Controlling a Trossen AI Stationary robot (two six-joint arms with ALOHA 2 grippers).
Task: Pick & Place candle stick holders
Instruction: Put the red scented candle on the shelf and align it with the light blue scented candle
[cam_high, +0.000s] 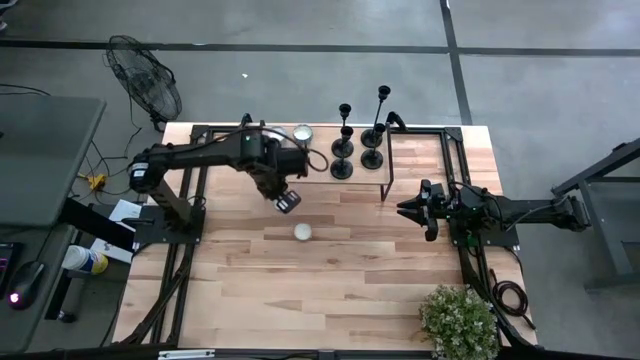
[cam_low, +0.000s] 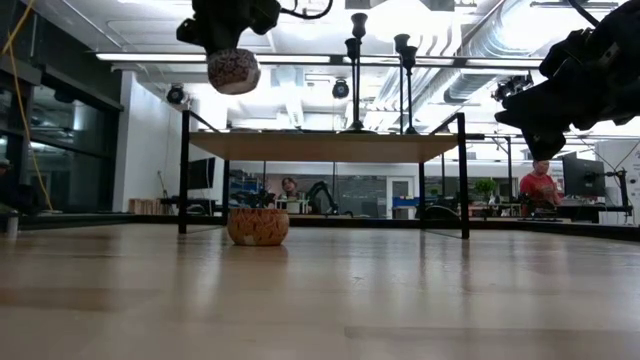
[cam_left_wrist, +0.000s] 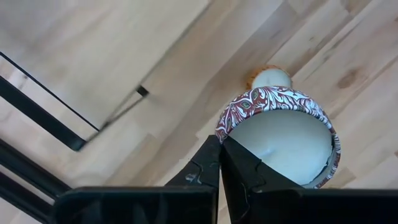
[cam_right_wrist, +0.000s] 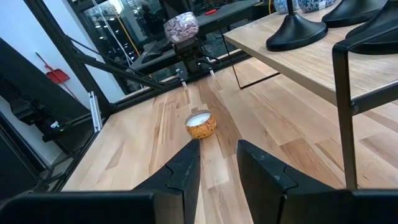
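Several black candle stick holders (cam_high: 345, 145) (cam_low: 356, 60) stand by their round bases on a raised wooden shelf (cam_low: 320, 146) at the table's far side; their bases (cam_right_wrist: 297, 31) show in the right wrist view. My left gripper (cam_high: 281, 193) (cam_left_wrist: 221, 142) hangs above the table's middle, in front of the shelf, shut on a small patterned candle cup (cam_high: 288, 202) (cam_low: 233, 70). An orange candle bowl (cam_high: 302, 231) (cam_low: 258, 226) sits on the table just below and nearer. My right gripper (cam_high: 405, 209) (cam_right_wrist: 217, 149) waits open at the right, pointing level toward the bowl. My left gripper pinches the patterned cup's rim wall (cam_left_wrist: 229, 127) between its two fingers, one finger inside over the white wax and one outside. The fingers come from above, pointing down. The cup hangs below them, lifted clear of the table.
Another patterned cup (cam_high: 302, 133) stands on the shelf left of the candle stick holders. The shelf's black legs (cam_high: 385, 185) stand near my right gripper. A potted plant (cam_high: 458, 320) sits at the near right corner. Bare wood lies across the table's near half.
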